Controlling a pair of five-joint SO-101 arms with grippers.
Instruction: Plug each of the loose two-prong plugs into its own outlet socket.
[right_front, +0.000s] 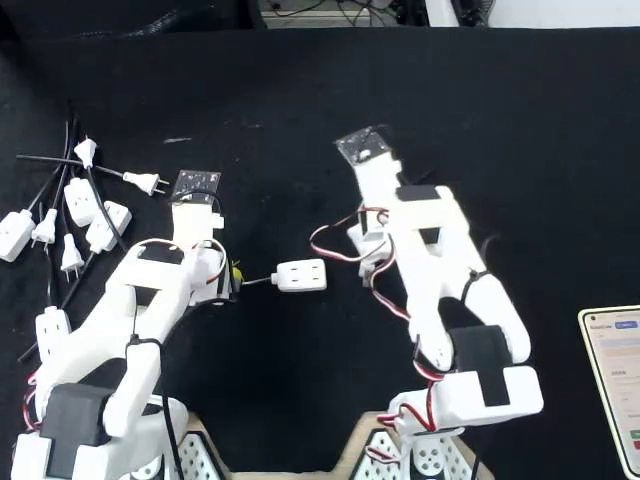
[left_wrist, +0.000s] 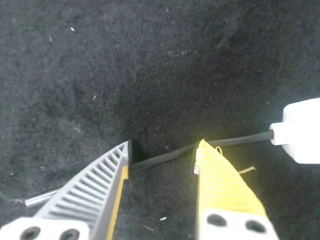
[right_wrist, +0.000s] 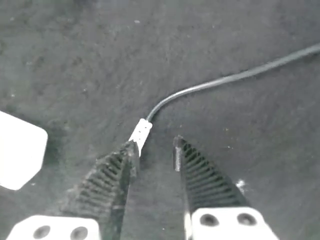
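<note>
A white outlet socket (right_front: 301, 275) lies mid-table, and a thin black cable (left_wrist: 165, 156) runs from it. My left gripper (left_wrist: 162, 150) stands open over that cable, which runs crosswise from under the grey finger (left_wrist: 100, 190) to under the yellow finger (left_wrist: 220, 185); the socket (left_wrist: 302, 130) lies off past the yellow finger. In the high view the left gripper (right_front: 235, 273) sits just left of the socket. My right gripper (right_wrist: 155, 145) is open low over the cloth. A cable's white end (right_wrist: 141, 131) lies just beyond one fingertip. A white block (right_wrist: 17, 150) lies to one side.
Several loose white plugs and sockets with black cables are heaped at the far left (right_front: 85, 215), and one plug (right_front: 145, 182) lies nearer the left arm. A phone (right_front: 615, 380) rests at the right edge. Black cloth (right_front: 500, 120) covers the table.
</note>
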